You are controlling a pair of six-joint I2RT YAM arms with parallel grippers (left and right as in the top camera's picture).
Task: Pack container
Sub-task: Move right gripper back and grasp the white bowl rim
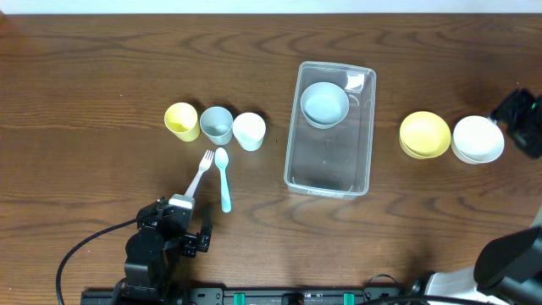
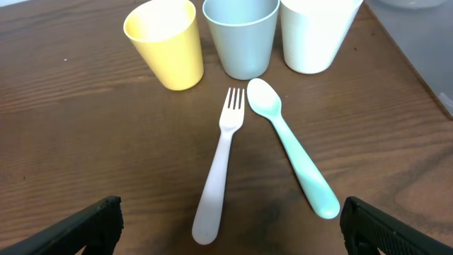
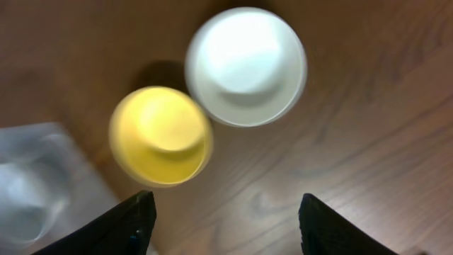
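The clear plastic container (image 1: 330, 161) stands right of the table's middle with a grey bowl (image 1: 325, 103) in its far end; a blurred corner shows in the right wrist view (image 3: 35, 177). A white fork (image 1: 199, 174) and a teal spoon (image 1: 223, 178) lie side by side below a yellow cup (image 1: 181, 120), a grey cup (image 1: 217, 124) and a white cup (image 1: 249, 131). My left gripper (image 2: 230, 230) is open and empty, just short of the handles of the fork (image 2: 219, 177) and spoon (image 2: 294, 159). My right gripper (image 3: 226, 227) is open and empty above the table beside the yellow bowl (image 3: 161, 134) and white bowl (image 3: 246, 65).
The yellow bowl and the white bowl (image 1: 478, 139) sit at the table's right, with the right arm (image 1: 521, 119) next to them. The left arm (image 1: 161, 241) is at the front edge. The three cups (image 2: 241, 35) stand close together.
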